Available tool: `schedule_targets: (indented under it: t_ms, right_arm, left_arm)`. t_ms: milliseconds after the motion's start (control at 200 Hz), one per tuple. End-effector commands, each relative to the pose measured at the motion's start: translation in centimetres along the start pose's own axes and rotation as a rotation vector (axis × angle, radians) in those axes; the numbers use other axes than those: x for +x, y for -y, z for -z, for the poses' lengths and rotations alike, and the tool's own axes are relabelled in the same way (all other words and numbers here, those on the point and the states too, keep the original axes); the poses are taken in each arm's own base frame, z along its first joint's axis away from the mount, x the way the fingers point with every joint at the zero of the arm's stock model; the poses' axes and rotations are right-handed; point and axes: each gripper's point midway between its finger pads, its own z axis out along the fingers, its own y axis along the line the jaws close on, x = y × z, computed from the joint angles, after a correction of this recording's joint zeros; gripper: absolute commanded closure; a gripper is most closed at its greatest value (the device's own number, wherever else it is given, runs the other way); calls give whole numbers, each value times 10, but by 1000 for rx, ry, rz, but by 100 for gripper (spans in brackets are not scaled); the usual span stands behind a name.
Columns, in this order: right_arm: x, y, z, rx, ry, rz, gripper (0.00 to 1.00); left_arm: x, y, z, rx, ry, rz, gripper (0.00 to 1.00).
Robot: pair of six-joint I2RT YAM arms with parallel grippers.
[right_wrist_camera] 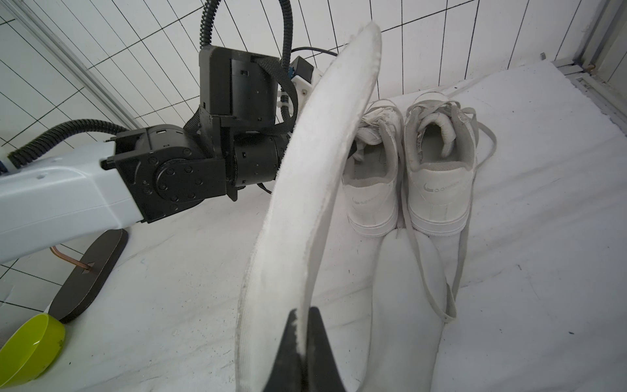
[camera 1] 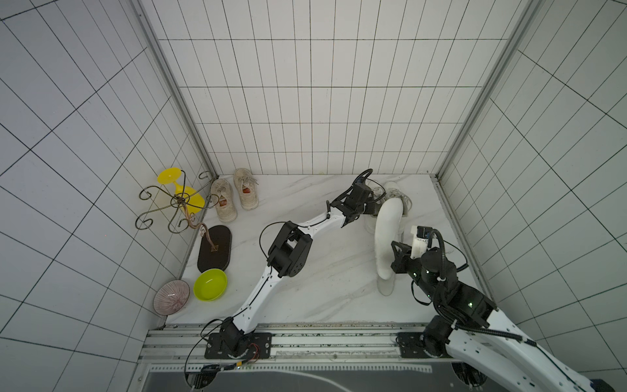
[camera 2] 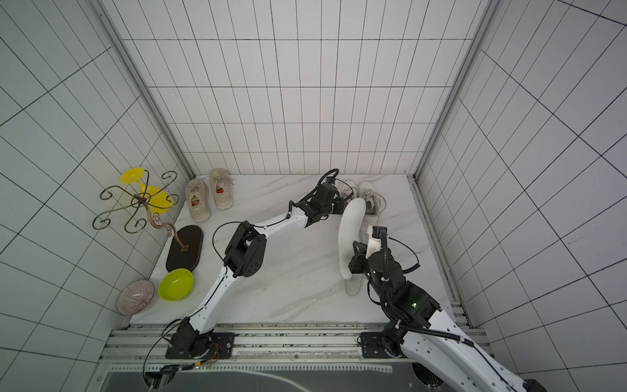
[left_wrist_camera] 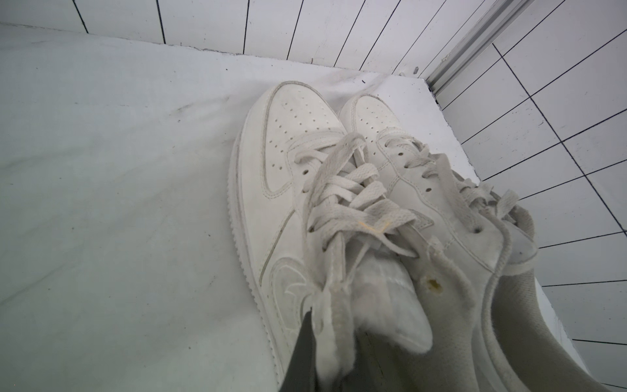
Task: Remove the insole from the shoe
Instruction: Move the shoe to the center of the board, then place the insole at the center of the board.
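A pair of white shoes stands at the back right, the left shoe (right_wrist_camera: 373, 190) (left_wrist_camera: 281, 176) beside the right shoe (right_wrist_camera: 437, 190) (camera 1: 397, 197). My left gripper (left_wrist_camera: 336, 339) (camera 1: 368, 207) is shut on the left shoe's collar edge. My right gripper (right_wrist_camera: 302, 315) (camera 1: 393, 268) is shut on one end of a white insole (right_wrist_camera: 305, 190) (camera 1: 385, 237) (camera 2: 349, 237). This insole curves up in the air in front of the shoes, its whole length outside them. A second white insole (right_wrist_camera: 407, 305) lies flat on the table before the shoes.
A beige pair of sneakers (camera 1: 234, 197) sits at the back left. Near the left wall are a wire stand (camera 1: 176, 203) with a yellow glass (camera 1: 190, 200), its dark oval base (camera 1: 215, 249), a green bowl (camera 1: 210, 284) and a striped bowl (camera 1: 171, 297).
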Motion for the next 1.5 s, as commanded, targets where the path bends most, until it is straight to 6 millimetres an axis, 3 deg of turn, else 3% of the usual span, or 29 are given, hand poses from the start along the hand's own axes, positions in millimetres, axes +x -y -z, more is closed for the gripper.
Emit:
schedule_targets:
  t_ms: [0, 200, 515, 615, 785, 1030, 1229, 1319, 1494]
  right_arm:
    - [23, 17, -6, 61, -46, 5, 100]
    - [29, 16, -11, 58, -68, 4, 100]
    - [63, 6, -26, 2, -183, -37, 100]
    - [74, 6, -27, -9, -214, -54, 100]
    - [93, 8, -27, -21, -270, -84, 100]
    - [116, -4, -33, -107, -323, -145, 100]
    - [122, -12, -48, -121, -333, -166, 100]
    - [126, -6, -57, -75, -336, -164, 100]
    - [151, 7, -74, 7, -432, -145, 100]
  left_arm:
    - [-35, 13, 16, 20, 99, 5, 100]
    - [-54, 6, 43, 23, 142, 1, 100]
    - [-20, 34, 20, 109, 60, -29, 100]
    - [-12, 41, 10, 127, 41, -23, 93]
    - [-14, 36, 16, 113, 39, -22, 67]
    - [-53, 20, 69, 62, 72, -33, 39]
    - [-77, -25, 133, -10, 109, 22, 24]
    - [-75, -49, 160, -41, 119, 47, 21]
    - [-63, -94, 210, -114, 144, 110, 20]
